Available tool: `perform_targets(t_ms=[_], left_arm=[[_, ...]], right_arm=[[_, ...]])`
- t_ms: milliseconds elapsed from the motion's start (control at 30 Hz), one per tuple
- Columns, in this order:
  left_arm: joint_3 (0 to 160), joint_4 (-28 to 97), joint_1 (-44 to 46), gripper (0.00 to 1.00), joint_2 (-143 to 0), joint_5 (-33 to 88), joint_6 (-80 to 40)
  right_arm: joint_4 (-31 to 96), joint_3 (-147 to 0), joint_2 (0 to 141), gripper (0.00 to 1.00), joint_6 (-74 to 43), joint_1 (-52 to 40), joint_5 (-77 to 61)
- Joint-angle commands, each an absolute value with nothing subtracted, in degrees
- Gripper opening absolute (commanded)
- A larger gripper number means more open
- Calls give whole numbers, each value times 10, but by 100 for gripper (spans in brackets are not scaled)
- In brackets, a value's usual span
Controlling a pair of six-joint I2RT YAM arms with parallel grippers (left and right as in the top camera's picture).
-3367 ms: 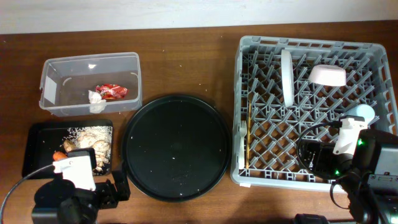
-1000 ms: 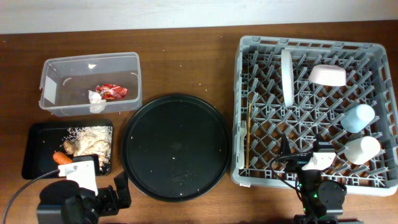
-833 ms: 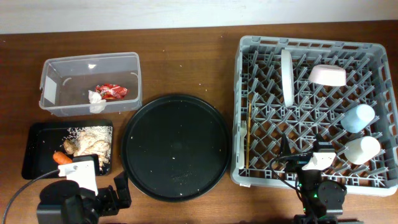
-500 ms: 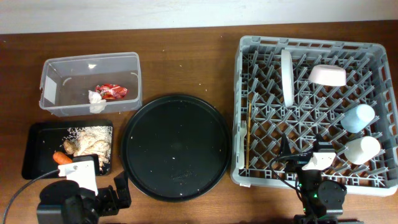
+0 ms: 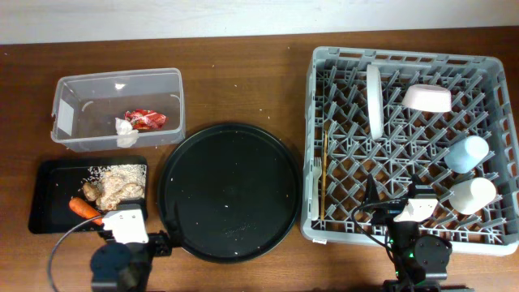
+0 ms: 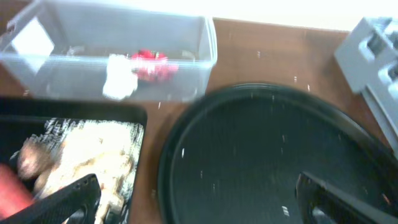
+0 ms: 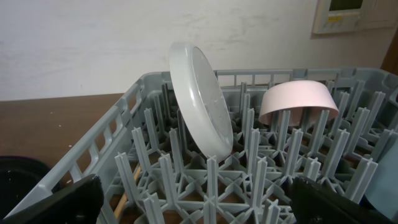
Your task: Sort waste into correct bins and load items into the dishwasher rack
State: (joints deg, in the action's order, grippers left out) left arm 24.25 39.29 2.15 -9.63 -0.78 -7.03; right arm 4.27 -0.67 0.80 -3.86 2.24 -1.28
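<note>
Left pincer [image 6: 198,186] slid rightward (spread, like right pincer [image 7: 196,186]); rack [image 5: 405,55] holds one each: plate [image 5: 374,100], bowl [image 5: 427,98], blue cup [image 5: 468,153], white cup [image 5: 473,195]

Shows wrapper [image 5: 146,119], tissue [image 5: 124,130] in tub [image 5: 117,75]; scraps [image 5: 122,177], carrot [image 5: 83,208] in rectangular tray [image 5: 45,195]; plate [image 5: 374,101], bowl [image 5: 427,98], blue cup [image 5: 468,153], white cup [image 5: 473,195] in rack [image 5: 405,58].

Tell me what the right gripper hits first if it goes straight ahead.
Likely the upright pegs of the dishwasher rack, right before the right gripper; the white plate stands farther on. Depth is unclear.
</note>
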Motion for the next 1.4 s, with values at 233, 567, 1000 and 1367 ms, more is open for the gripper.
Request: perform_targets(t_ms=[233,567,1000,1367], left_arm=[[7,38,19,99,-3,-2,18],[5,47,20,100,-3,-2,61],[5,47,20,99,-3,-2,61],[5,47,20,99,-3,-2,61]], right_arm=[[45,-3,2,98,-35,19,-8],[45,-3,2,98,-35,19,-8],[45,-3,2,98,-35,19,-8],[45,-3,2,98,-35,19,-8]])
